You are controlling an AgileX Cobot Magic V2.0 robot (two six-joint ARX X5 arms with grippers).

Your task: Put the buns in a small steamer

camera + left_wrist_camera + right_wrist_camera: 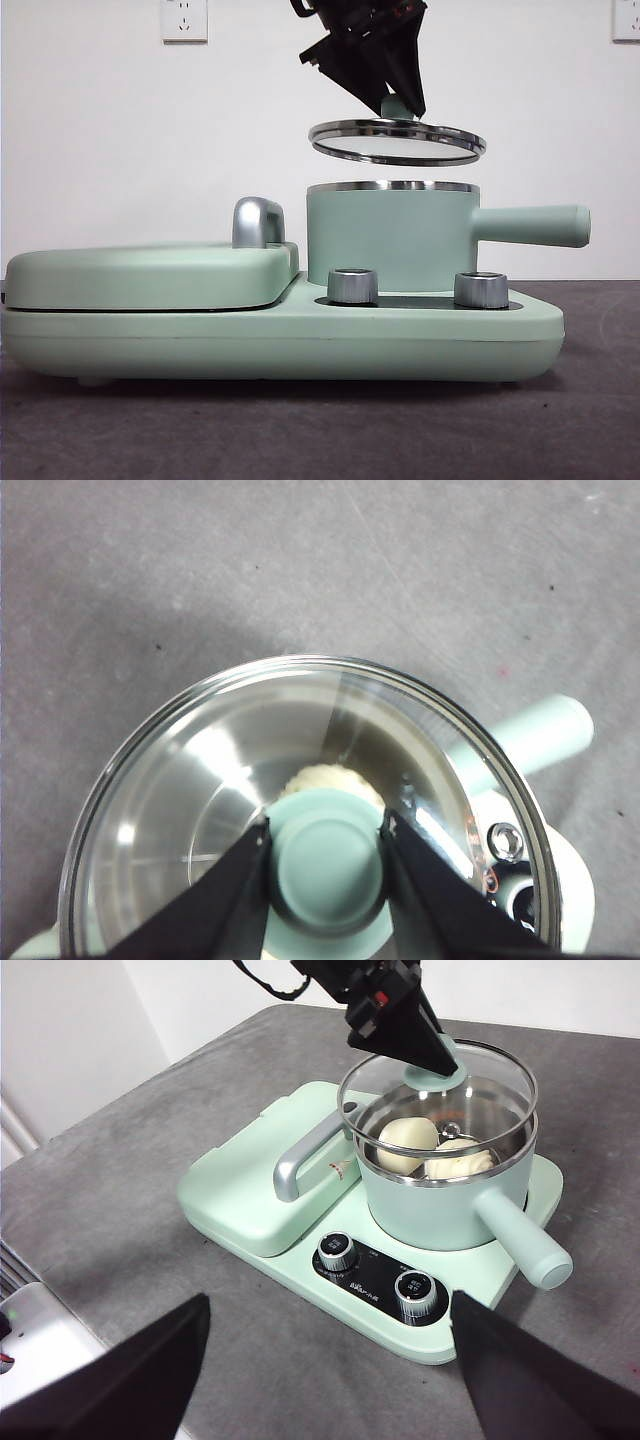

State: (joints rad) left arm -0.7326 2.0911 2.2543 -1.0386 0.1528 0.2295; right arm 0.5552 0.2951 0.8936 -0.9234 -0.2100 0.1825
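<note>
Overhead, left gripper (398, 100) clamps lid (397, 141) knob; buns (408, 1143) (front-hidden) inside steamer (390, 240).

a bare test bench: grey felt-covered table (150, 1160), blank white wall (120, 150) with sockets (184, 20) at 11 and 1 o'clock.

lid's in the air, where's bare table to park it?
Bare grey table lies beside the flat mint-green griddle cover, and in front of the two chrome dials. Crowded: the mint-green steamer pot holds two white buns; the left gripper holds the glass lid above it.
</note>
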